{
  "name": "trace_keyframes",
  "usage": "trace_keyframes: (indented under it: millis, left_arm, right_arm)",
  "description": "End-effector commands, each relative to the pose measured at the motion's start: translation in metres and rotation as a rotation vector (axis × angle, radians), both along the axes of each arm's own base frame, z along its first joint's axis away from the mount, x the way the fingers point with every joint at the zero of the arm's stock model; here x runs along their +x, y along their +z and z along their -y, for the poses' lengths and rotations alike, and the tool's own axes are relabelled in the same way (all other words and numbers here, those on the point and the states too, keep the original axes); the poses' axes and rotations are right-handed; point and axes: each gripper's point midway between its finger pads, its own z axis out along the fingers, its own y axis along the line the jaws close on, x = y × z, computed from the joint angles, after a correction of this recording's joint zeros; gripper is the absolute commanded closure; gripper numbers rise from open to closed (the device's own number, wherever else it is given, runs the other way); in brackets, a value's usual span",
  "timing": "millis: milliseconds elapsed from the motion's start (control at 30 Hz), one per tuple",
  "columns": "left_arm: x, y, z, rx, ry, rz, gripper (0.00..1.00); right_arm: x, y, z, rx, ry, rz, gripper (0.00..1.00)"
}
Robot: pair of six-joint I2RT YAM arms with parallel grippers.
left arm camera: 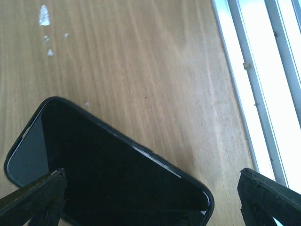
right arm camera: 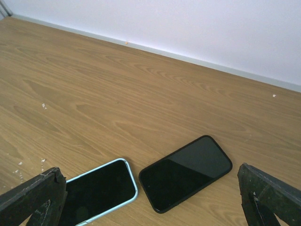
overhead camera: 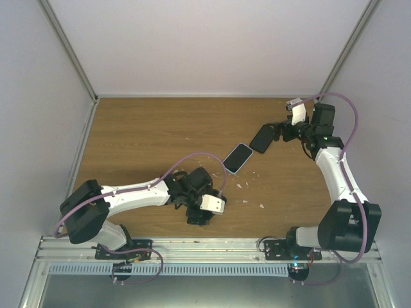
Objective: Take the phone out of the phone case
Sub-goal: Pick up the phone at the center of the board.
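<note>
Bench (overhead camera: pixel 141 135): far and left areas open, enclosed by walls (overhead camera: pixel 192 45) on three sides. Right of centre occupied by blue-rimmed phone (overhead camera: pixel 237 158) and black phone (overhead camera: pixel 260 138), laid just beside each other. Near-left strip crossed by left arm (overhead camera: pixel 138 192).

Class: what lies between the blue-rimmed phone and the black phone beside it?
Only a narrow strip of bare table: the right wrist view shows the blue-rimmed phone and the black phone apart.

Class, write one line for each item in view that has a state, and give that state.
left gripper: open, empty
right gripper: open, empty
blue-cased phone: flat, screen dark, still cased
black phone: flat, screen dark
second black phone: flat under left gripper, screen dark
</note>
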Motion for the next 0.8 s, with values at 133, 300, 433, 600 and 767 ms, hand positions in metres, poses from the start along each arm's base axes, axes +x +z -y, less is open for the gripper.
trace_keyframes:
  millis: [133,300,433,600,767]
  left_arm:
    - [-0.023,-0.016,0.015,-0.007,-0.233,0.121,0.01]
    - [-0.02,-0.026,0.017,0.023,-0.261,0.173,0.01]
    - [-0.006,-0.032,0.015,0.056,-0.252,0.269,0.01]
    - [0.015,-0.037,0.002,0.112,-0.229,0.417,0.01]
    - [0.027,-0.032,-0.008,0.128,-0.196,0.491,0.01]
  right_arm:
    - [0.002,0.006,-0.003,0.04,0.02,-0.008,0.0]
    - [0.0,0.004,-0.004,0.038,0.023,-0.008,0.01]
    - [-0.001,0.004,-0.004,0.039,0.023,-0.008,0.0]
    - [-0.002,0.005,-0.006,0.048,0.032,-0.005,0.01]
    - [-0.003,0.004,-0.007,0.053,0.044,-0.006,0.0]
